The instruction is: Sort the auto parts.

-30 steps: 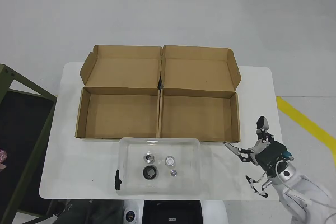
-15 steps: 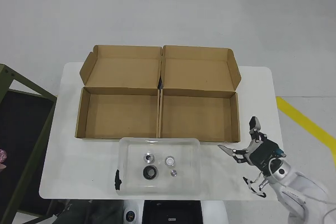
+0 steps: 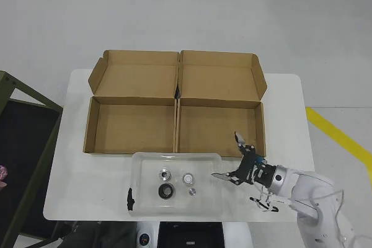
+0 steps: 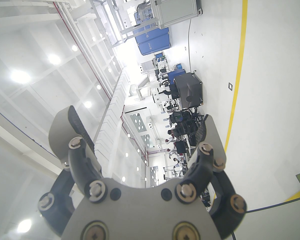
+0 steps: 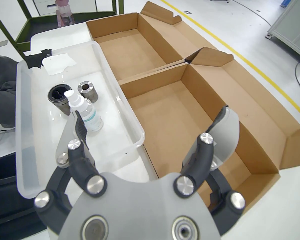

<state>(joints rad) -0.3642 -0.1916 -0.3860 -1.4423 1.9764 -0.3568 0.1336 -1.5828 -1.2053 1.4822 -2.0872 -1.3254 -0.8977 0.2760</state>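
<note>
Right now the right pincer [image 3: 225, 155] hangs over the right-hand end of the clear tray [image 3: 134, 186], spread wide and holding nothing. One finger is above the tray's end and the other above the near wall of the right cardboard box [image 3: 220, 127]. Four pieces stand in the tray. A spray bottle [image 5: 88, 113] is closest to the pincer, with a small silvery part [image 3: 191, 191] just beside it. A black bearing [image 5: 57, 99] and a metal bush [image 5: 88, 91] stand a little beyond. The right box and the left cardboard box [image 3: 133, 127] sit on the bench [image 3: 285, 93] just beside the tray's far rim. With every piece in the tray, sorting looks not yet begun. The left pincer [image 4: 138, 114] is likewise open with nothing in it, and it points up into the hall, away from the work.

The step in hand appears to be the first pick. To do it well, the arm should probably pass above the tray's rim before it drops. It should then bring one piece squarely between the fingers. The bottle is tall and light and would likely tip if a finger brushed it, so a low, centred grip on its body seems wise. The silvery part stands close enough that a finger could knock it. Turning the wrist so the fingers straddle the bottle alone would help. Closing should be gentle, and the lift straight up.
</note>
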